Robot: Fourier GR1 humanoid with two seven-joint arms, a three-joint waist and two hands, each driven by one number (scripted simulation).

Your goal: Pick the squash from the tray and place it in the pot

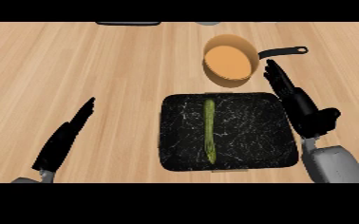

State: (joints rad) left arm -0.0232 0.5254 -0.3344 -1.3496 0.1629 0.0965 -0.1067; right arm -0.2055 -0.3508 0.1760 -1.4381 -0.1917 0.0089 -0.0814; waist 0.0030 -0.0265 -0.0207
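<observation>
Note the squash [209, 130]: long, thin, green fading to yellow. It lies flat near the middle of the black marbled tray [259, 142], its length running away from you toward the pot. Nothing touches it; the pick is not yet made. The pot [223, 79], orange inside with a black handle [282, 52] pointing right, stands on the surface [105, 66] just beyond the tray's far edge, with nothing visible in it. The layout suits the task: source close in and target directly behind it, so the carry looks short and mostly forward. Your right robot hand [298, 102] is at the tray's right edge, fingers straight, thumb apart from them, holding nothing and pointing toward the pot handle. It is beside the squash, not over it, with bare tray between. Judgement: this is the nearer hand and the likely one for the pick; it would need to shift left and close across the squash's narrow width. Your left robot hand [63, 140] rests open at the lower left, well apart from the tray, fingers up. Risk: the squash is slim and low, so it may roll when fingers meet it. Writing: no brand, label or text can be read on any item.
</observation>
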